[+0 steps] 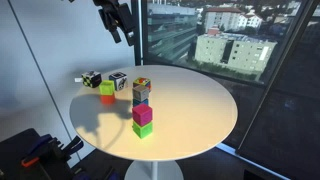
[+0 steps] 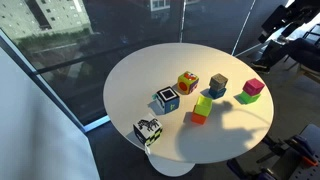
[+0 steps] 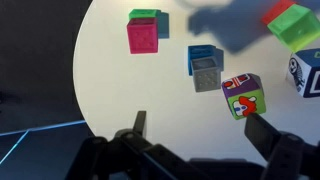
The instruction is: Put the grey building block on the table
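Observation:
The grey building block (image 3: 207,73) sits on top of a blue block (image 3: 203,53) near the middle of the round white table (image 3: 130,85). It also shows in both exterior views (image 2: 219,82) (image 1: 141,100). My gripper (image 3: 200,130) is open and empty. It hangs high above the table (image 1: 118,22), apart from every block. In the wrist view the grey block lies just beyond the gap between the fingers. A multicoloured patterned cube (image 3: 245,96) stands beside the grey block, close to one finger.
A magenta block on a green one (image 3: 143,36) stands near the table edge. A green block on an orange-red one (image 2: 202,108) and two black-and-white cubes (image 2: 166,99) (image 2: 148,131) stand on the far side. Glass windows (image 1: 220,40) run along one side of the table.

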You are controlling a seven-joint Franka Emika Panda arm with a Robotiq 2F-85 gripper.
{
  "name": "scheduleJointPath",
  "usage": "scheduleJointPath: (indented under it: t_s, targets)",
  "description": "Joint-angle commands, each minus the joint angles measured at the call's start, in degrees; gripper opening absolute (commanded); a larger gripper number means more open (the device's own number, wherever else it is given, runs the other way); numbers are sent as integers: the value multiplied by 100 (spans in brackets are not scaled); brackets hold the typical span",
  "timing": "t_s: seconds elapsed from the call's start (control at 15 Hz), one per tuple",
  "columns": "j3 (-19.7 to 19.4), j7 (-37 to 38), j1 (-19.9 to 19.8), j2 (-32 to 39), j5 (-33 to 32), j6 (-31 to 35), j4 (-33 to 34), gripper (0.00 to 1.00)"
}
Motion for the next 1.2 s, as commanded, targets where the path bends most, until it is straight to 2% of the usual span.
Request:
scheduleJointPath:
  t_s: [0.0, 0.33, 0.73, 1.13]
  targets:
    - [-35, 12, 37, -2, -19, -20, 14, 100]
    - [-35, 12, 37, -4, -19, -20, 15, 100]
    - [-75, 115, 29, 182, 109, -79, 325, 100]
    - [-191, 0, 76, 630, 334, -471, 780, 100]
